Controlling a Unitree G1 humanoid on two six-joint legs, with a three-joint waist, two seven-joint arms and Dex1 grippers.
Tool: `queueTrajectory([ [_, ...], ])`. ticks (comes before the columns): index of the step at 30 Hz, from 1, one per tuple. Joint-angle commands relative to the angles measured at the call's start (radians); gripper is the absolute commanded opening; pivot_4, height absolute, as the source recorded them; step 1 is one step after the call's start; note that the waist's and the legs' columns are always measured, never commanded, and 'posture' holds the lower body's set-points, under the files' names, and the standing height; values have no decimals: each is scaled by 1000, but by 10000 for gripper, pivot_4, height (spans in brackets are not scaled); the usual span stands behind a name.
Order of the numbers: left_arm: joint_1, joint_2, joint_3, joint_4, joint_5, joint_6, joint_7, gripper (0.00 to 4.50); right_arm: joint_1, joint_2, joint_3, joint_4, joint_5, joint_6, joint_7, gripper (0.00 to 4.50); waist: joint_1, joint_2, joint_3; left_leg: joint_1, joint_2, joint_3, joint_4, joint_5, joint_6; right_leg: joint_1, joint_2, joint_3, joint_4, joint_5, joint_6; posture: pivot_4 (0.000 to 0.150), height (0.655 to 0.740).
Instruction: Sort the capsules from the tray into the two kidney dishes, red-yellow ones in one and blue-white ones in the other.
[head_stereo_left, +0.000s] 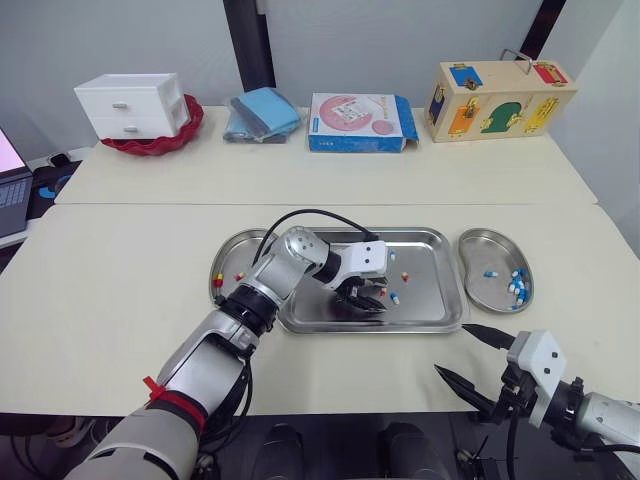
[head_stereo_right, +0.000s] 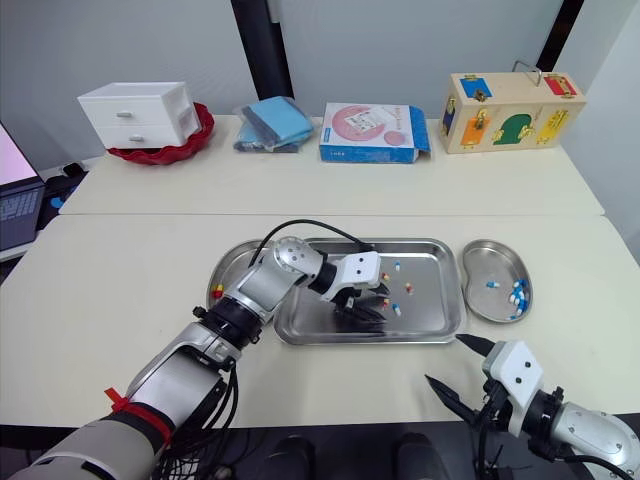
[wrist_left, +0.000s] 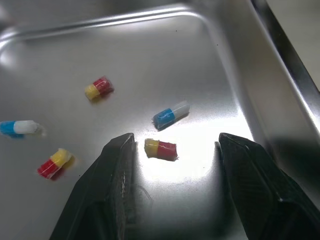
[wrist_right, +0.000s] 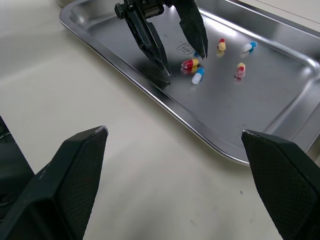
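L gripper (wrist_left: 174, 141) astride red-yellow capsule (wrist_left: 160, 149), blue-white capsule (wrist_left: 170, 114) just beside

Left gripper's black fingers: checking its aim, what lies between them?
One red-yellow capsule, lying on the shiny steel tray, in the left wrist view.

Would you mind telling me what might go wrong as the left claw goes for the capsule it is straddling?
1. The left claw is open around a red-yellow capsule, but a blue-white capsule lies just beside it. Closing might knock that one away or pinch both together.
2. The red-yellow capsule is small and rounded and lies on the smooth metal tray, so it may well squirt out of the closing claw instead of being held.
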Motion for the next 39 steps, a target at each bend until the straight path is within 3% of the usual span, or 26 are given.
queueTrajectory([
  [1,-36,-16,-4,21,16,9,-11,27589,5,0,-14,-48,23,7,-11,45000,0,0,0,0,0,0,0,0,0,0,0,0,0,0,0,1500,7078],
  [15,-58,-51,-10,81,47,20,-20,27589,-1,-1,-4,-67,31,33,-34,45000,0,0,0,0,0,0,0,0,0,0,0,0,0,0,0,1500,7078],
  [18,-58,-51,-14,86,55,22,-20,21889,1,-2,-7,-76,34,41,-38,45000,0,0,0,0,0,0,0,0,0,0,0,0,0,0,0,1500,7078],
  [23,-61,-50,-19,92,72,16,-15,6270,4,-1,-13,-86,38,51,-42,45000,0,0,0,0,0,0,0,0,0,0,0,0,0,0,0,1500,7078],
  [25,-60,-50,-17,87,71,17,-17,2448,2,-1,-13,-86,38,53,-43,45000,0,0,0,0,0,0,0,0,0,1,0,0,0,0,0,1500,7078],
  [34,-59,-15,17,5,37,65,-44,1962,-13,-7,-12,-65,28,46,-30,45000,-1,0,0,0,0,0,0,0,0,0,0,0,0,0,0,1500,7078],
  [39,-28,82,61,-187,-16,151,-95,126,-28,-21,-5,-53,9,19,-8,45000,-3,0,0,0,0,0,0,0,0,0,0,0,0,0,0,1500,7078],
])
